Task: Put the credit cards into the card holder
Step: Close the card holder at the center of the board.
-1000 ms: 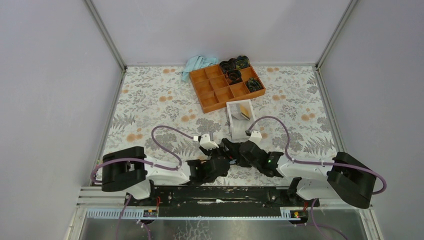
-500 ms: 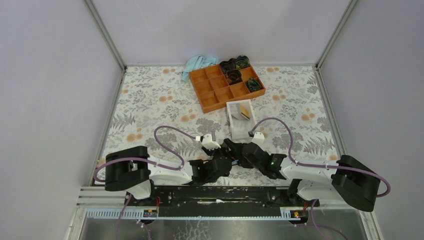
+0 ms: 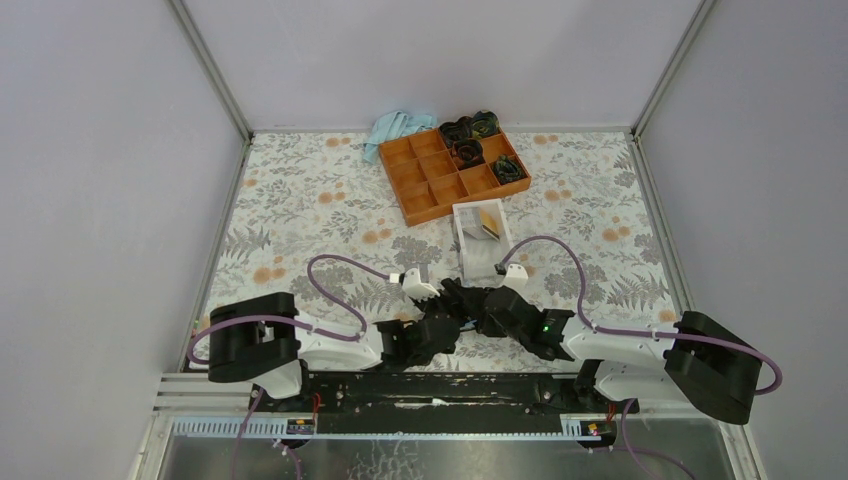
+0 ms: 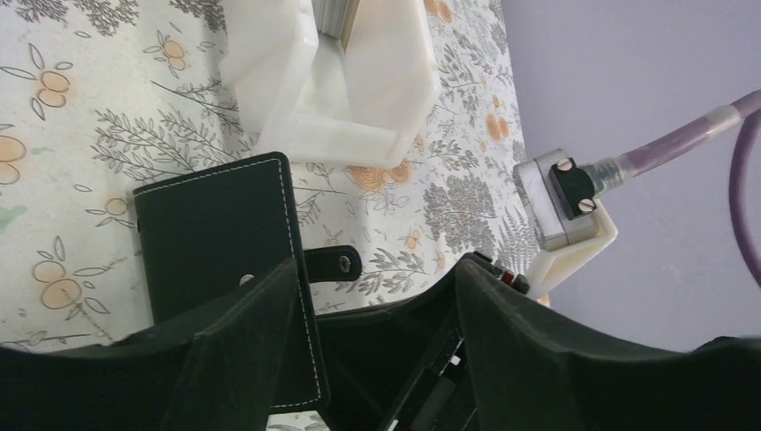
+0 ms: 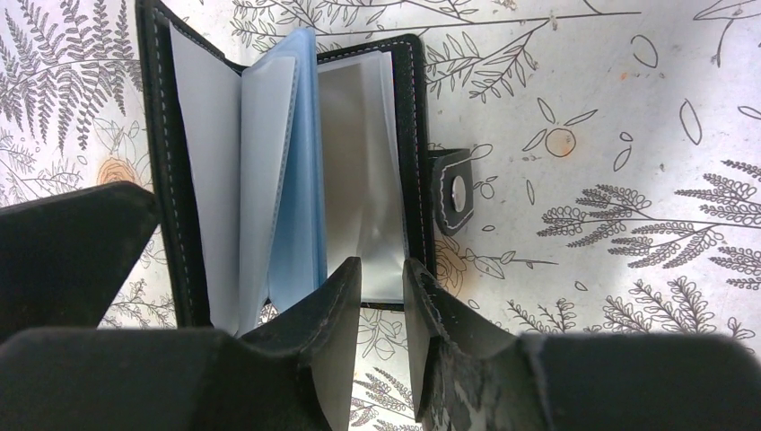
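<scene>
Entry, overhead view, bottom of frame upward. We found both arms folded low and inward, their heads meeting at lower centre. The card holder (image 5: 287, 171) lay beneath them on the floral desk (image 5: 628, 135), mostly hidden from above.

Right wrist view: the card holder lay open, black covers spread, with clear sleeves and a light-blue leaf standing between them. Its snap tab (image 5: 455, 193) stuck out from the right-hand cover, centre-right of frame. The right pincer (image 5: 381, 274) was narrow, its tips close together at the lower edge of the right-hand clear sleeve. We could not tell whether it actually gripped the sleeve. A dark finger at frame left overlapped the outer edge of the left cover.

Left wrist view: the left pincer (image 4: 377, 278) was wide, its fingers (image 4: 242, 350) far apart along the bottom of frame. The left-hand one overlapped the lower corner of the black cover; contact was not readable.

Just beyond the card holder stood the white box (image 4: 359, 99), open-topped. The credit cards (image 3: 489, 222) leaned inside it, yellow-orange, count not readable.

Further up, at upper centre, sat the orange tray (image 3: 415, 187), with dark coiled items (image 3: 468, 152) in its upper-right compartments. A pale-blue cloth (image 3: 393, 127) lay just beside its upper-left corner.
</scene>
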Available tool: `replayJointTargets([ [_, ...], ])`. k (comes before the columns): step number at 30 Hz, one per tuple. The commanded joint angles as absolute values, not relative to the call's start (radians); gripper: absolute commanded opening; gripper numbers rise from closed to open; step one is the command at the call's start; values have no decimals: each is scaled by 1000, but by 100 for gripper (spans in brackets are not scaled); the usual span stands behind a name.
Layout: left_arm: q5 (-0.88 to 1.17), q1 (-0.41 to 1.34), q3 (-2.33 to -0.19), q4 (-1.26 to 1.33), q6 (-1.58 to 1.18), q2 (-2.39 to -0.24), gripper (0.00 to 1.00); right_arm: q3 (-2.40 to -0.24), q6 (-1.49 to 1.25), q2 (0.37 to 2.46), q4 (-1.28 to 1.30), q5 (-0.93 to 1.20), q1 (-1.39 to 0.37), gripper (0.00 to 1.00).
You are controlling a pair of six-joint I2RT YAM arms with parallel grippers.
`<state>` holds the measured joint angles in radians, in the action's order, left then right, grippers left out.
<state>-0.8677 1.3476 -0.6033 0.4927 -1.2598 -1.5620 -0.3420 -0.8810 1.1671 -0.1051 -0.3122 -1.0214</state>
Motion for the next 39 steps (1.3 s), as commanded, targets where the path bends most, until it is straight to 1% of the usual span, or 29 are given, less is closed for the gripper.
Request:
replayJointTargets([
  [1,-804,1348,-586,487,-1262,-1574,68,-333,-814,1169,-119,-208,-1075,32],
  [4,-805,1347,-585,477,-1270,-1574,61,-334,-813,1167,-115,-211,-1075,32],
  [7,-805,1345,-576,467,-1288,-1573,57,-333,-816,1167,-115,-212,-1075,32],
  [17,-811,1342,-505,514,-1333,-1544,58,-332,-815,1175,-119,-209,-1074,31],
  [20,-811,1342,-485,608,-1272,-1534,61,-331,-815,1176,-121,-208,-1072,31],
  [24,-795,1336,-506,740,-1124,-1525,63,-337,-813,1180,-115,-208,-1072,31],
  [30,-798,1334,-558,757,-1021,-1492,68,-337,-810,1181,-111,-209,-1066,31],
  [36,-803,1326,-549,763,-984,-1450,81,-333,-807,1189,-120,-201,-1062,32],
  [39,-805,1318,-552,767,-955,-1432,83,-334,-804,1186,-118,-199,-1059,31],
])
